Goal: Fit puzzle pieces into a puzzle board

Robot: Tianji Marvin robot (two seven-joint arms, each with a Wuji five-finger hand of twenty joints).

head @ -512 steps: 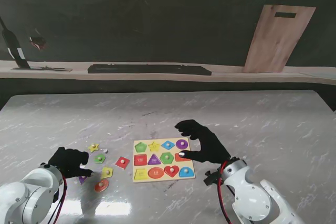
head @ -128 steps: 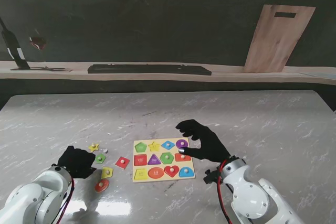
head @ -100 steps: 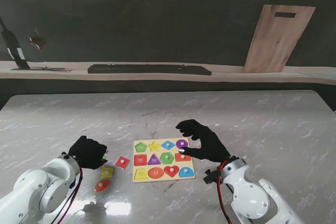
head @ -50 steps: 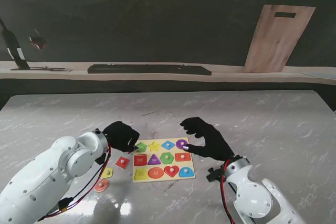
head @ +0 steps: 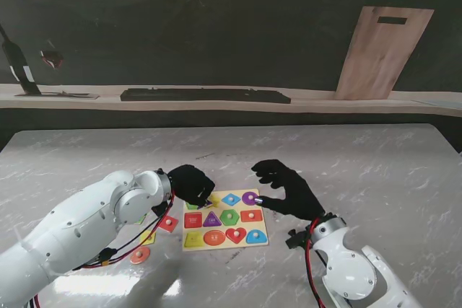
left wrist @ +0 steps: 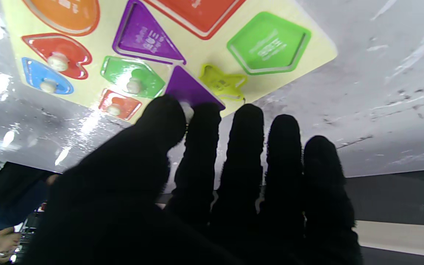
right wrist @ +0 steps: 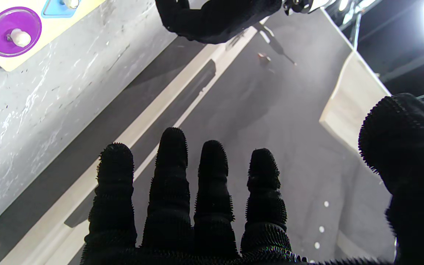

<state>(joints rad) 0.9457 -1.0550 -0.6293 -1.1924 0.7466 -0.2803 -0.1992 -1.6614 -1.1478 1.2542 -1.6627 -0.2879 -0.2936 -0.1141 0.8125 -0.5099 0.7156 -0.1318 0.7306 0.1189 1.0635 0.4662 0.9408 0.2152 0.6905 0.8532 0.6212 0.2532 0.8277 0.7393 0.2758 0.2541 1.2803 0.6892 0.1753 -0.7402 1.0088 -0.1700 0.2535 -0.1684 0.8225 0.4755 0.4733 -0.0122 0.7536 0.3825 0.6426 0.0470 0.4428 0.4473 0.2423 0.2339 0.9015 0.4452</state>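
One light, stiff purple triangle (left wrist: pixel 191 90) is pinched by its small knob in the left hand (head: pixel 190 184) fingers (left wrist: pixel 201 121) above the board (head: pixel 189 242), while the right hand (head: pixel 285 191) hovers spread and empty.

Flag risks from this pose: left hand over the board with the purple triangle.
1. The left hand pinches the purple triangle piece only by its knob, tilted over the puzzle board; it could slip or land skewed.
2. The triangle slot sits nearer to me than the piece, which overhangs the star slot; lowering now would likely miss.
3. The right hand hovers open beside the board; it could bump it.
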